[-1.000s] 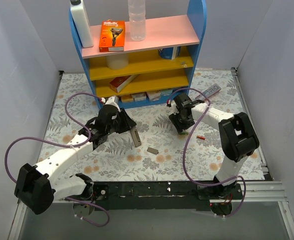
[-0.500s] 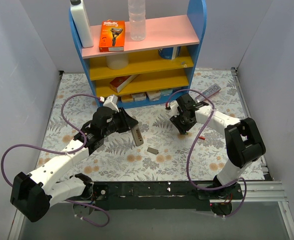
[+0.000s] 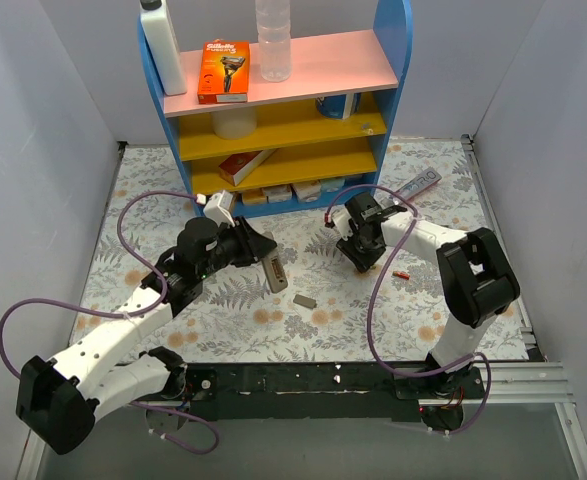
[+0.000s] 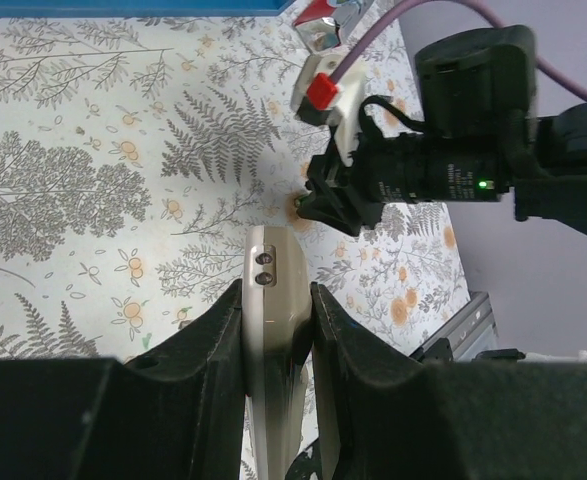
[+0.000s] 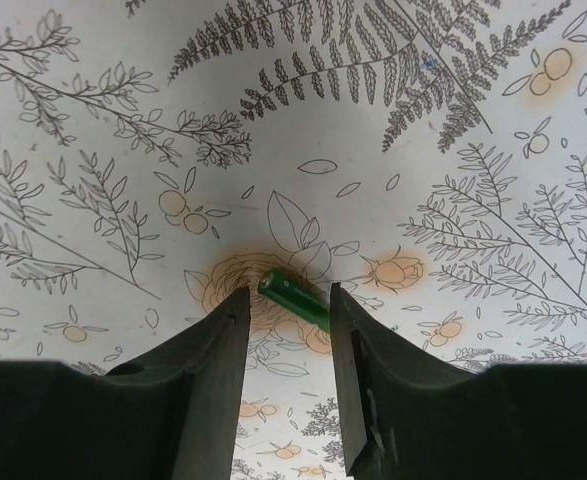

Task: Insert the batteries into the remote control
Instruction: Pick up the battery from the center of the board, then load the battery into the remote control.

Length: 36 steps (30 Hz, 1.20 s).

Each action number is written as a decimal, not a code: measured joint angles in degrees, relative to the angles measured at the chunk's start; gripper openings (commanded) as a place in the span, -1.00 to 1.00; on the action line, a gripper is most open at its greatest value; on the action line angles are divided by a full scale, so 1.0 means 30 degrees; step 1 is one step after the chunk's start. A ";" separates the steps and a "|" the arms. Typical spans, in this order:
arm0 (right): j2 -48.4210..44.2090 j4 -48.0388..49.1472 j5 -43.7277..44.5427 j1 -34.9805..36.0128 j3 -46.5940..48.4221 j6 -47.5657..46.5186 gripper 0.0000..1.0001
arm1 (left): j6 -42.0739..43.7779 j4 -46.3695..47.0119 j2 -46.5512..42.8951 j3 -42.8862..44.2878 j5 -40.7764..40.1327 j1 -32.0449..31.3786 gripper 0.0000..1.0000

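Note:
My left gripper (image 3: 261, 257) is shut on the remote control (image 3: 272, 272), holding it by its long sides above the floral table. In the left wrist view the remote control (image 4: 270, 290) points away from between the fingers (image 4: 223, 330), its end with two small screws showing. The right gripper (image 5: 289, 300) is low over the table, its jaws partly open on either side of a green battery (image 5: 295, 297). That battery lies slanted on the cloth, its right end behind the right finger (image 5: 348, 340). A red battery (image 3: 401, 273) lies right of the right gripper (image 3: 365, 262).
A small grey cover piece (image 3: 304, 300) lies on the table between the arms. A blue shelf unit (image 3: 273, 100) with boxes and bottles stands at the back. A long silver-grey object (image 3: 418, 185) lies at the back right. Purple cables loop round both arms.
The right jaws have narrowed around the green battery and the right gripper has stayed nearly in place. The left arm has shifted slightly, with the remote control still in its grip.

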 measured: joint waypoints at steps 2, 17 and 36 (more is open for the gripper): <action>0.0321 0.0124 0.0138 0.0066 0.0000 -0.0029 -0.20 | 0.0044 0.0219 -0.0131 -0.0022 0.0153 0.0000 -1.00; 0.0554 0.0299 0.1027 0.0525 0.0109 0.0554 -0.97 | 0.0240 0.1056 -0.0466 -0.0044 0.0750 0.0000 -1.00; -0.7781 0.6645 -0.2521 0.3060 -0.1938 0.7512 -0.97 | 0.0299 0.8415 -0.1654 -0.3949 0.2565 0.0000 -1.00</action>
